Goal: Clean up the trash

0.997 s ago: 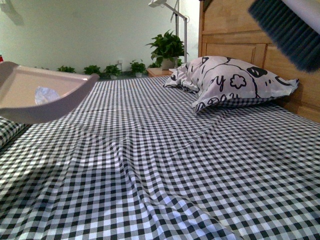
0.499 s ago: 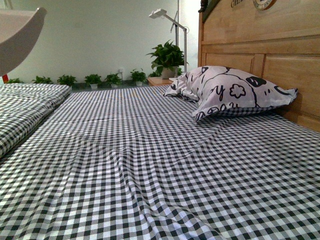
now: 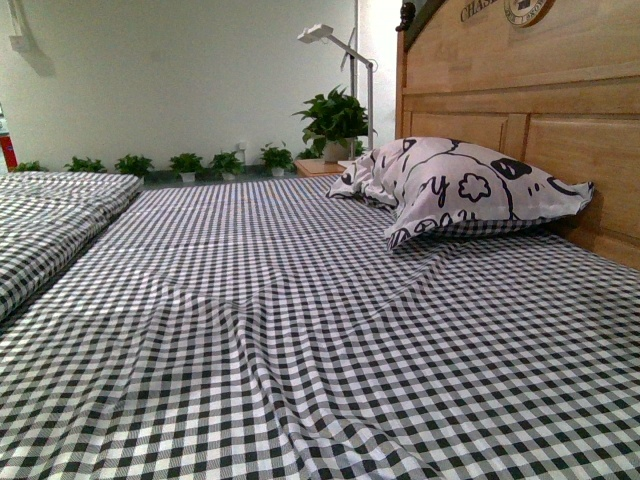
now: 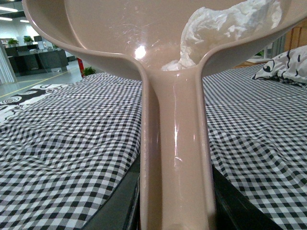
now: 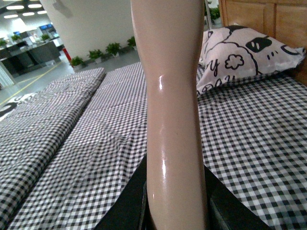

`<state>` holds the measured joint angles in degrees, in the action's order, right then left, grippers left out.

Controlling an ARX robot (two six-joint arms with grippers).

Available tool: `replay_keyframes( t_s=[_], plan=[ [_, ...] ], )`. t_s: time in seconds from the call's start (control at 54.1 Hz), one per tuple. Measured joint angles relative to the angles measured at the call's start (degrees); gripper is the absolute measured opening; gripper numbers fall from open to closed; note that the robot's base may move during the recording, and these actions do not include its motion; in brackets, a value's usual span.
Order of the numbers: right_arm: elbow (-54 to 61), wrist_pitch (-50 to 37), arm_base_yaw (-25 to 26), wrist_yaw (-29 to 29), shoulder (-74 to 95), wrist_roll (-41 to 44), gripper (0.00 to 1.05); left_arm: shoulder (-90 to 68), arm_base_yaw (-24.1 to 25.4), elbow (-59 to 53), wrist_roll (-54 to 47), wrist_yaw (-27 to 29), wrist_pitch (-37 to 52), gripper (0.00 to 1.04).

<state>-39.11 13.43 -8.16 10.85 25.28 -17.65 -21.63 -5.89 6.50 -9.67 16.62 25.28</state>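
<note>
Both tools have gone up out of the front camera's sight: a second ago the dustpan hung at the left with the wad in it and the brush bristles showed at the upper right, half a second ago only a corner of the pan was left, and now that view shows nothing but the bed [image 3: 300, 330], the pillow [image 3: 460, 185] against the headboard [image 3: 520, 90], and the plants [image 3: 335, 115] by the far wall.

The left wrist camera tells where the trash is. The wad [image 4: 225, 28] lies inside the dustpan [image 4: 120, 38], toward the back of the scoop near where the handle joins it, and the pan is held up clear of the checked sheet. The left hand [image 4: 175, 211] is closed around the pan's handle at the bottom of that view; its dark fingers [image 4: 124, 206] press the handle from either side. The right hand [image 5: 175, 206] likewise clamps a beige handle [image 5: 172, 96], presumably the brush's, though the bristles are out of frame.

I'd say the sweeping is done and the carry-off is the step in hand. No bin shows anywhere, so the next move calls for keeping the pan level, or tipped back a little, so the light paper does not roll off the lip, while swinging toward wherever the trash belongs.
</note>
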Motion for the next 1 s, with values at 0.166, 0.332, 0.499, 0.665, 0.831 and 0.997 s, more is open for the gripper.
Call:
replay_keyframes(
  t_s=[0.166, 0.332, 0.499, 0.665, 0.831, 0.997],
  plan=[
    [0.0, 0.6, -1.0, -4.0, 0.3, -0.4, 0.19, -1.9, -1.0, -0.4, 0.5, 0.8, 3.1, 0.26],
    [0.0, 0.9, -1.0, -5.0, 0.3, -0.4, 0.19, -2.1, -1.2, -0.4, 0.6, 1.0, 3.1, 0.26],
    [0.0, 0.9, -1.0, -5.1, 0.3, -0.4, 0.19, -2.1, -1.2, -0.4, 0.6, 1.0, 3.1, 0.26],
    [0.0, 0.9, -1.0, -5.1, 0.3, -0.4, 0.19, -2.1, -1.2, -0.4, 0.6, 1.0, 3.1, 0.26],
    [0.0, 0.9, -1.0, -5.1, 0.3, -0.4, 0.19, -2.1, -1.2, -0.4, 0.6, 1.0, 3.1, 0.26],
    [0.0, 0.9, -1.0, -5.1, 0.3, -0.4, 0.19, -2.1, -1.2, -0.4, 0.6, 1.0, 3.1, 0.26]
  ],
)
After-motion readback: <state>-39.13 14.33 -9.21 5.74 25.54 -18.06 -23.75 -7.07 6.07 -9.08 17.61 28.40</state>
